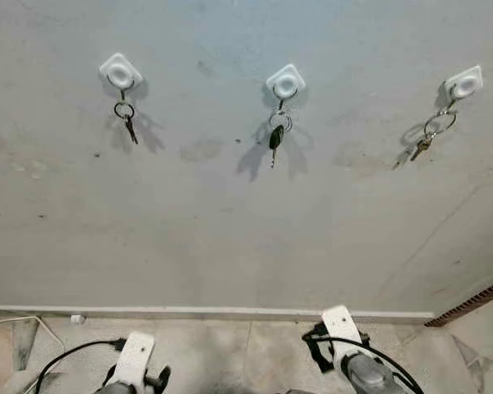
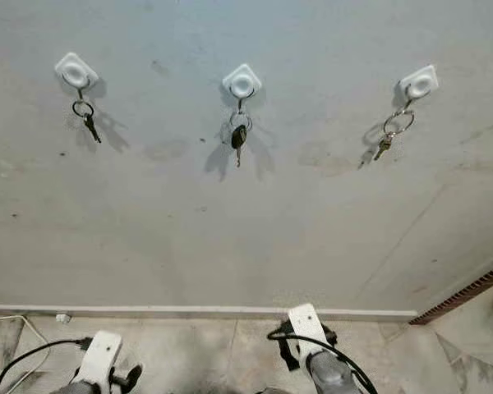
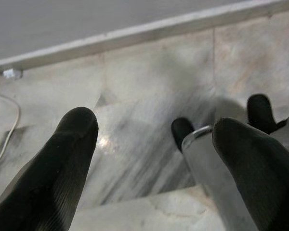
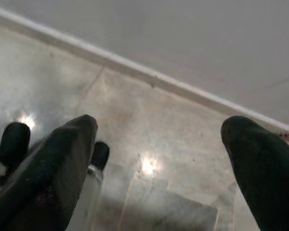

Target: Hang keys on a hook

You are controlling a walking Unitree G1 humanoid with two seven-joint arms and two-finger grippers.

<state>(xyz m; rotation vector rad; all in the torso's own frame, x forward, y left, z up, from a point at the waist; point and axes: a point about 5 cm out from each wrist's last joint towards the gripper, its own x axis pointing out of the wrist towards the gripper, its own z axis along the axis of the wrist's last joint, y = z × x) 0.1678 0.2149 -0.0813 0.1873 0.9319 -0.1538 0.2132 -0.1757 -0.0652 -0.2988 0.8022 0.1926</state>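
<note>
I count three white hooks (image 1: 121,71) (image 1: 286,81) (image 1: 463,83) on the wall (image 1: 230,213), three key sets (image 1: 126,116) (image 1: 276,135) (image 1: 428,135) hanging, and one cable (image 1: 33,322) on the floor.

You face a plain grey wall (image 1: 230,213) marked with faint stains and hairline cracks. A pale skirting board (image 1: 205,312) runs along its foot, meeting a floor of marbled stone tiles (image 3: 144,144). A thin white cable (image 1: 16,322) trails across the floor at your left, beside a small white clip (image 3: 11,73). At your far right, a reddish ribbed strip (image 1: 472,302) slants along the floor's edge.
</note>
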